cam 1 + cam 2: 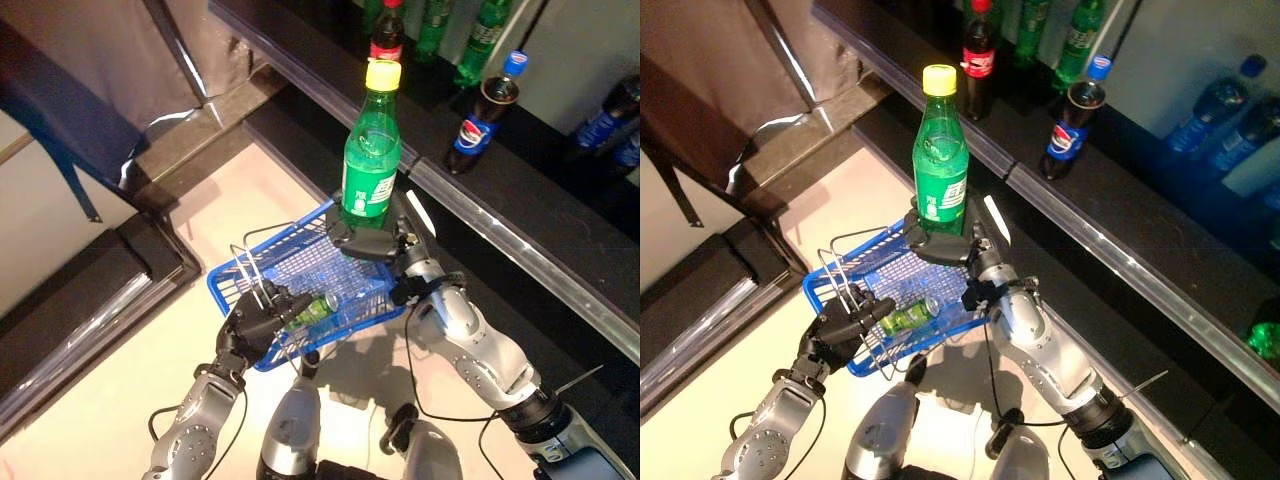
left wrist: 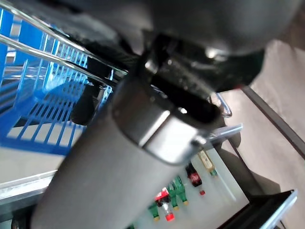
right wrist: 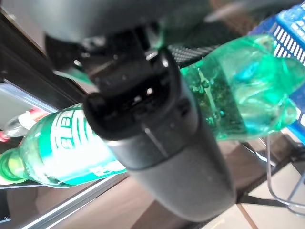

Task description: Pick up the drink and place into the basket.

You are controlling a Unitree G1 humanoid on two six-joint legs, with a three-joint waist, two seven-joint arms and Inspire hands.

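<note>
My right hand is shut on a green drink bottle with a yellow cap and holds it upright over the far right corner of the blue basket. The bottle also shows in the right wrist view, past my right hand. My left hand is shut on the basket's thin wire handles and holds the blue basket up in front of me. A small green drink lies on its side inside the basket. The basket's blue mesh shows in the left wrist view.
A dark shelf runs along the right with a silver rail. On it stand a dark cola bottle with a blue cap, a red-capped bottle, green bottles and blue bottles. A dark low ledge lies at the left.
</note>
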